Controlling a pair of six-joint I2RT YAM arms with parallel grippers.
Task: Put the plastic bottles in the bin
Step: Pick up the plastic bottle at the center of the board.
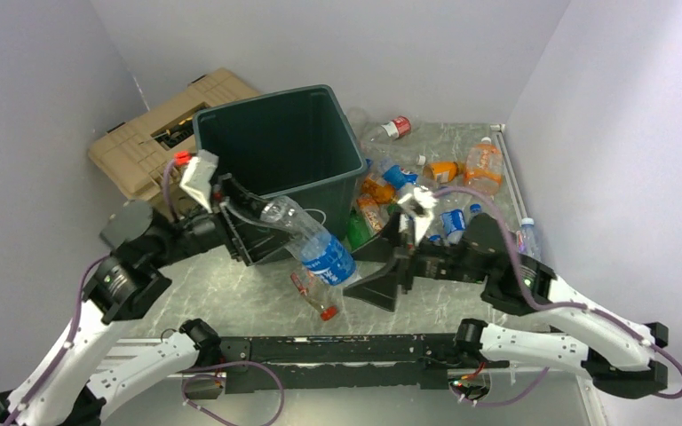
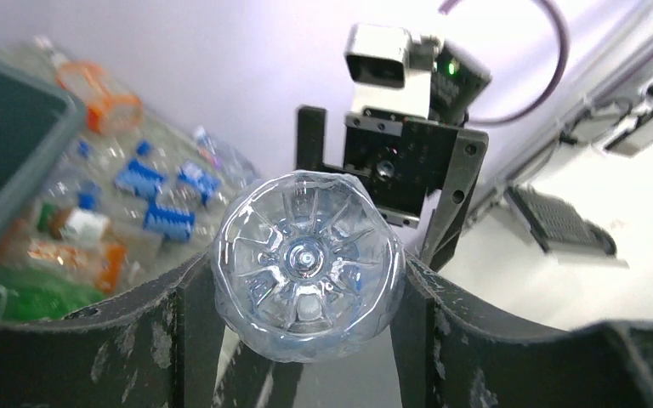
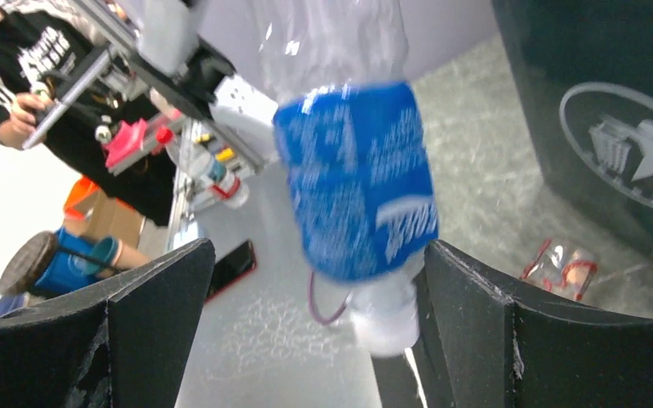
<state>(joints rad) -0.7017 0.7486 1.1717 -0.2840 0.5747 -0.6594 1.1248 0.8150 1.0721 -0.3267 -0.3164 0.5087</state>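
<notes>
Here, nearest your arm bases, a small crushed clear bottle with a red cap (image 1: 313,299) lies on the grey marbled table (image 1: 231,297), at 6 o'clock of everything else in play.

Just beyond it your right tool (image 1: 353,272) stands wide open, with its two black fingers on either side of the low neck end of a clear plastic bottle with a blue label (image 1: 324,253). In the right wrist view the blue label hangs between those fingers. It is close against the one on the right of that view and well apart from the other, so you have no grip there.

That bottle slants up toward 10 o'clock, off the table, and your left tool (image 1: 262,220) is clamped on its base end. The left wrist view shows the round ribbed bottom pinched between both fingers.

The held bottle hangs in front of the near wall of the large dark green square plastic bin (image 1: 275,146), outside it.

At 3 o'clock of the bin, just beside it, a heap of plastic bottles (image 1: 391,182) lies on the table. They are clear, orange and green, with blue, red and orange labels. An orange plastic bottle (image 1: 484,167) rests farther out at 2 o'clock.

At 9 o'clock of the bin sits a tan ribbed hard case (image 1: 138,146).
</notes>
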